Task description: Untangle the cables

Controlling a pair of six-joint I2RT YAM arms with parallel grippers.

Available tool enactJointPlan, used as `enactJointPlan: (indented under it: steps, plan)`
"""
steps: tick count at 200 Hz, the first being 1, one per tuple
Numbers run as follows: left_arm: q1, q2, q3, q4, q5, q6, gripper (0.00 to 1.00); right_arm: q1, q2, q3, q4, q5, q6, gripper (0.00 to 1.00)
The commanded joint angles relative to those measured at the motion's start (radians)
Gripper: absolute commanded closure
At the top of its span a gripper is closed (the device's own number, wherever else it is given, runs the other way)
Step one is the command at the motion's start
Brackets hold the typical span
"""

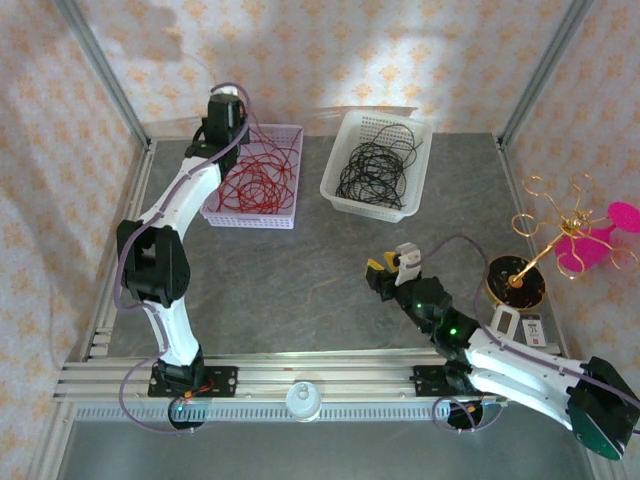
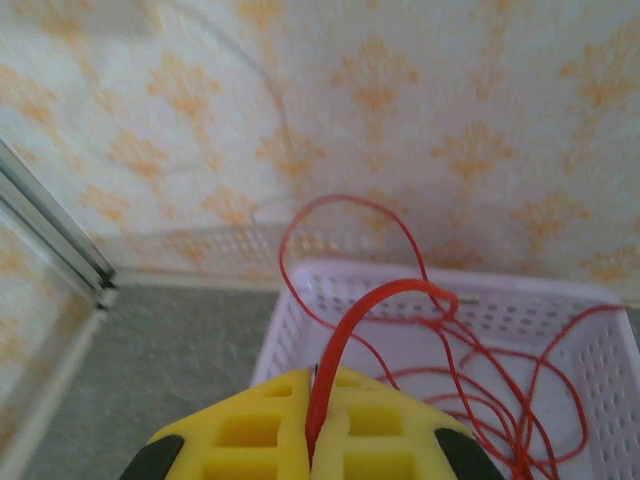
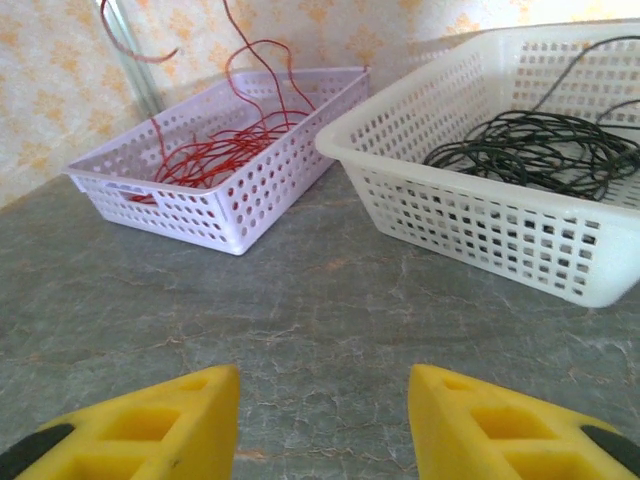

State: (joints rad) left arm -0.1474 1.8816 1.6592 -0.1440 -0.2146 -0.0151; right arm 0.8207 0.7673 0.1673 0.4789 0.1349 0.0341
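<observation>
left claw (image 2: 316,440) clamped on a strand of the red wires (image 1: 258,180) | red wires in lilac basket (image 1: 290,218), black wires (image 1: 375,172) in white basket (image 1: 365,205), bench (image 1: 300,285) far edge | right claw (image 3: 320,390) apart, empty | risk: snagged loops may drag out; basket may tip

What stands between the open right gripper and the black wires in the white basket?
Only the near perforated wall of the white basket. The right gripper hovers over bare table, and the black wires lie inside behind that wall; reaching them likely means going over the rim.
</observation>
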Motion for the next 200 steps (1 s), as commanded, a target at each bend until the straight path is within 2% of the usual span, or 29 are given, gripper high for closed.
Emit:
enactJointPlan:
  steps: [1,20,45,71,83,100,133,144,157,200]
  plan:
    - [-0.001,-0.014,-0.084,0.037,0.108,-0.128,1.0,-0.02,0.047,0.034,-0.034,0.141,0.081,0.57]
    - [0.0,0.014,-0.132,0.018,0.136,-0.19,1.0,-0.083,0.078,0.09,-0.122,0.227,0.128,0.54]
    - [-0.001,0.058,-0.162,-0.019,0.119,-0.228,0.75,-0.243,0.079,0.118,-0.151,0.193,0.157,0.46]
    - [0.0,0.033,-0.22,-0.005,0.109,-0.234,0.49,-0.388,0.11,0.148,-0.173,0.188,0.173,0.42]
    - [-0.002,-0.03,-0.258,0.017,0.099,-0.225,0.41,-0.425,0.15,0.153,-0.158,0.202,0.152,0.4]
    - [0.0,-0.096,-0.318,0.05,0.083,-0.214,0.36,-0.471,0.213,0.184,-0.156,0.225,0.14,0.37]
    - [0.0,-0.218,-0.409,0.075,0.081,-0.213,0.26,-0.522,0.285,0.179,-0.002,0.247,0.042,0.33]
    - [-0.001,-0.249,-0.43,0.07,0.074,-0.217,0.16,-0.558,0.303,0.156,0.081,0.229,0.021,0.31]
    - [0.001,-0.273,-0.452,0.061,0.067,-0.216,0.05,-0.62,0.323,0.115,0.186,0.15,0.003,0.3]
    - [0.008,-0.331,-0.476,0.004,-0.001,-0.211,0.04,-0.717,0.421,0.01,0.443,0.036,-0.036,0.28]
